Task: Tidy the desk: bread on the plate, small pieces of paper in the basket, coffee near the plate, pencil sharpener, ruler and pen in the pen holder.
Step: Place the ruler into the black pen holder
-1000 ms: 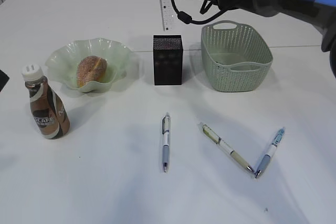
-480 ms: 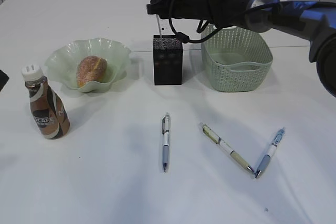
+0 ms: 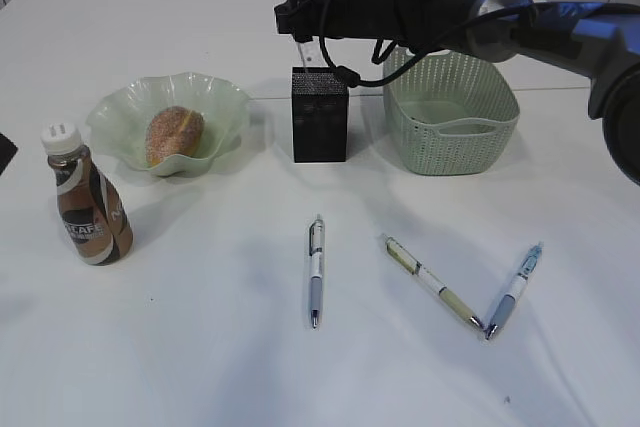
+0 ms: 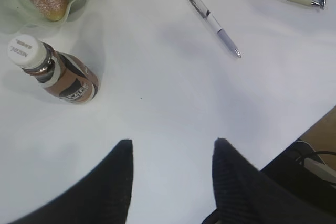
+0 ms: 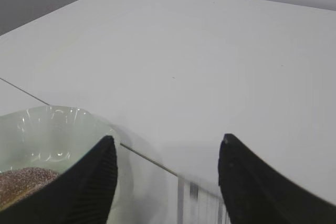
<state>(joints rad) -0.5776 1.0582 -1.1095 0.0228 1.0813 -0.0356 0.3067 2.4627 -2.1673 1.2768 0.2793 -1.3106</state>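
Three pens lie nearest on the white desk (image 3: 180, 347): a white-and-grey pen (image 3: 316, 270) in the middle, a cream pen (image 3: 432, 282) to its right, and a blue pen (image 3: 514, 290) whose tip meets the cream one's.

Coffee bottle (image 3: 85, 197): upright at the left, white cap on, just in front of the plate.

Left gripper (image 4: 172, 153): high over bare desk near the bottle, fingers apart, holding nothing.

Plate (image 3: 215, 97): pale green, wavy rim, left of centre; the sugared bread (image 3: 174, 134) lies in it.

Pen holder (image 3: 320, 117): black mesh, centre.

Basket (image 3: 450, 107): green, just right of the holder.

Right gripper (image 3: 305, 19): above the holder, fingers apart; the clear ruler (image 5: 202, 203) stands upright below them, its lower end in the holder.
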